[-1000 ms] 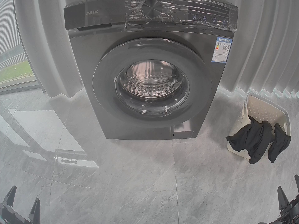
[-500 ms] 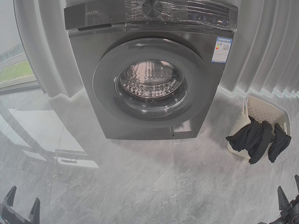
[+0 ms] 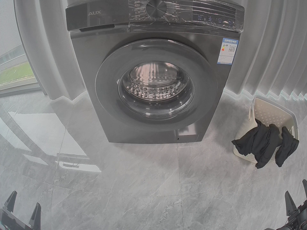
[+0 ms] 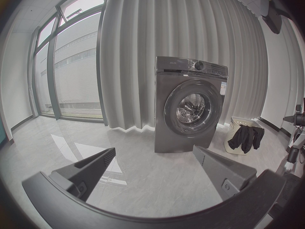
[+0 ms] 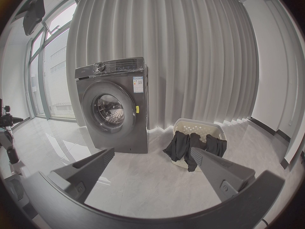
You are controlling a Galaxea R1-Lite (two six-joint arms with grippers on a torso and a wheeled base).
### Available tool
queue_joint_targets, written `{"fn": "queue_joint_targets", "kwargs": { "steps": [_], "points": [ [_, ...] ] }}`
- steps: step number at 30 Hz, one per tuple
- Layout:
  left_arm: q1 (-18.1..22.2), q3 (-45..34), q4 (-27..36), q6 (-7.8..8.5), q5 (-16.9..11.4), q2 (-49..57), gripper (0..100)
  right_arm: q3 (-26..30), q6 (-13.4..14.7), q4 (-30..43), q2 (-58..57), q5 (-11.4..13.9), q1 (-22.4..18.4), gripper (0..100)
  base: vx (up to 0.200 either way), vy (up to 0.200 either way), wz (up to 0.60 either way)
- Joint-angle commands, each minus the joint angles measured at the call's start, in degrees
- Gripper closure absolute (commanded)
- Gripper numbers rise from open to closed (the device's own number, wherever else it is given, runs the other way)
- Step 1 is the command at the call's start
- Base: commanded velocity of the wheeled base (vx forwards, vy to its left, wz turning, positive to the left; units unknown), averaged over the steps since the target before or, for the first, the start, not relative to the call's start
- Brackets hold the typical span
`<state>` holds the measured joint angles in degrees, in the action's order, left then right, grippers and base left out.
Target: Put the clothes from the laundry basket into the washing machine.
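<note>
Head view. The washing machine (image 3: 153, 67) stands on the tiled floor (image 3: 128, 176) against a pleated curtain (image 3: 271, 32), its round door (image 3: 156, 85) shut. To the machine's right, where the floor meets the curtain, sits the laundry basket (image 3: 275, 112). Dark clothes (image 3: 263, 142) hang over its near rim, partly inside and partly trailing down outside. The left hand (image 3: 24, 205) and right hand (image 3: 296, 192) hover high over the near floor, well apart from basket and machine. Each is spread wide and holds nothing.

Left wrist view. The left hand's two fingers (image 4: 92, 169) stand far apart, with bare floor between them. The machine and basket lie well beyond.

Right wrist view. The right hand's fingers (image 5: 222, 172) are likewise wide and empty. The basket with its draped clothes lies beyond them, beside the machine.
</note>
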<state>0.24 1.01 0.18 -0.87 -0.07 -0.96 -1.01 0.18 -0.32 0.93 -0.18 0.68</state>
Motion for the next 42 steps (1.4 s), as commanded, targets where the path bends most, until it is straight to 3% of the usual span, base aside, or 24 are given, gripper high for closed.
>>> {"fn": "queue_joint_targets", "kwargs": {
  "steps": [1,9,17,33,42],
  "points": [
    [0.0,-0.9,0.0,-0.01,0.0,1.0,0,1.0,0.0,0.0,-0.9,0.0,0.0,0,0.2,0.0,0.0],
    [0.0,-0.9,0.0,0.78,0.0,1.0,0,1.0,0.0,0.0,-0.9,0.0,0.0,0,0.1,0.0,0.0],
    [0.0,-1.0,0.0,0.43,0.0,1.0,0,1.0,0.0,0.0,-0.9,0.0,0.0,0,0.075,0.0,0.0],
    [0.0,-1.0,0.0,0.6,0.0,1.0,0,1.0,0.0,0.0,-0.9,0.0,0.0,0,0.0,0.0,0.0],
    [0.0,-1.0,0.0,0.6,0.0,1.0,0,1.0,0.1,0.0,-0.9,0.0,0.0,0,0.0,0.0,-0.6]
  ]
}}
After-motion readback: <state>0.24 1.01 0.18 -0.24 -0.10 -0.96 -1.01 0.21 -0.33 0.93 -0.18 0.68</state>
